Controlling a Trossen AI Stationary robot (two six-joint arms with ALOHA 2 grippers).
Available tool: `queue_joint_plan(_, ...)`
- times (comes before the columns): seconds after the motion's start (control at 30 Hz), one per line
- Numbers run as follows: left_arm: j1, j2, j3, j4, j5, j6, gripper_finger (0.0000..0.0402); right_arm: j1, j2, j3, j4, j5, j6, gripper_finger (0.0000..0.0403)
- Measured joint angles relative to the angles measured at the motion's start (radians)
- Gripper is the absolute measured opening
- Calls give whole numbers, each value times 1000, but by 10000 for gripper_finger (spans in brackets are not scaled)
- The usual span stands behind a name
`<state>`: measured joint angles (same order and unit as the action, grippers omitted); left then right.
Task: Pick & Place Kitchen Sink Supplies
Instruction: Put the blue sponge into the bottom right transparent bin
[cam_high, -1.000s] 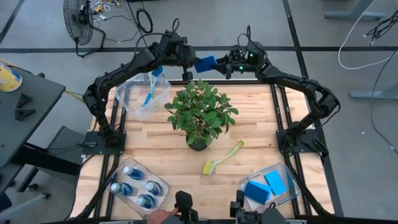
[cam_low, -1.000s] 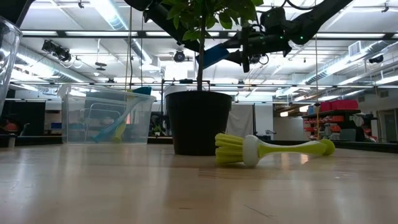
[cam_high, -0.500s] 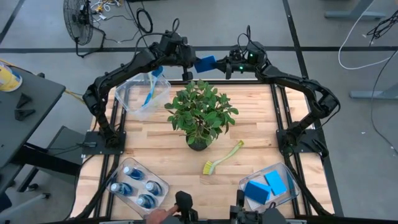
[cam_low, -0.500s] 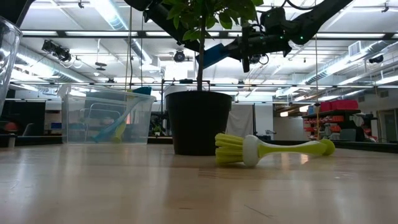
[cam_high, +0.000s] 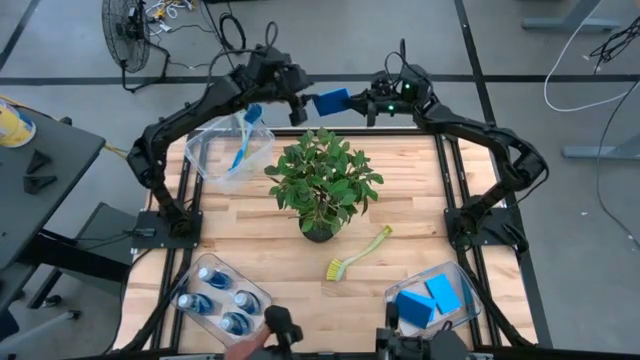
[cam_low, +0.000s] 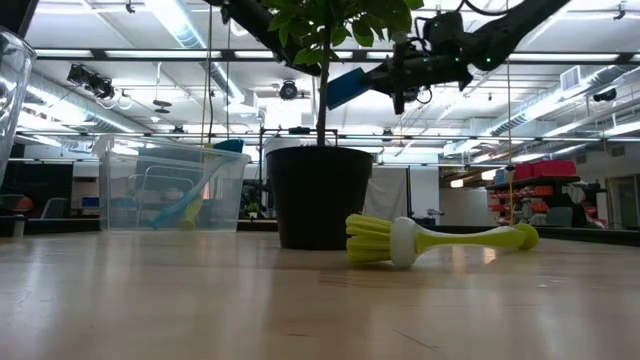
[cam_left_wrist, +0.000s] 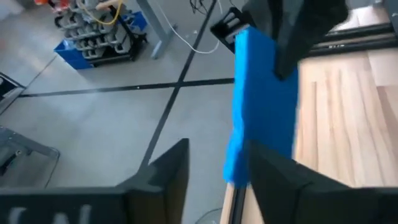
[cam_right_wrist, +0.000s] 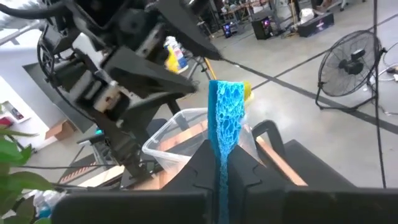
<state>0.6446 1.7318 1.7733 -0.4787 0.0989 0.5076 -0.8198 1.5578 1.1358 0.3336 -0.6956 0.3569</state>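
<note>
A flat blue sponge (cam_high: 330, 101) hangs in the air beyond the table's far edge, behind the plant. My right gripper (cam_high: 362, 104) is shut on its right end. In the right wrist view the sponge (cam_right_wrist: 222, 115) shows edge-on. My left gripper (cam_high: 300, 106) stands open just left of the sponge. Its fingers (cam_left_wrist: 168, 171) show with a gap between them, and the sponge (cam_left_wrist: 261, 106) is right ahead. A yellow-green dish brush (cam_high: 358, 253) lies flat on the table at the near right. My right gripper pinches the sponge's two flat faces between its two fingers (cam_right_wrist: 252, 165), at the sponge's right end (cam_right_wrist: 222, 146). The fingers come level from the table's right side, along the sponge. The sponge sticks out past the fingertips on its edge, lifted clear of everything.
A potted plant (cam_high: 320, 180) stands mid-table. There are three clear bins. The far-left one (cam_high: 228, 150) holds a blue brush. Another (cam_high: 220, 296) at the near left holds blue bottles. The near-right one (cam_high: 432, 300) holds blue sponges. A person's hand (cam_high: 250, 348) shows at the near edge.
My left gripper has let go of the sponge's left end and opened, still right by it. The sponge stays in the air in my right gripper, nudged slightly toward the right.
</note>
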Motion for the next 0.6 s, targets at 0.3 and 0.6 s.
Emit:
queue_joint_plan(0.3, 45, -93, 0, -190, 0, -53, 207, -92, -103, 0, -221, -95, -134, 9)
queue_joint_plan(0.6, 81, -118, 0, -355, 3, -78, 191, -112, -253, 0, -753, -124, -431, 8)
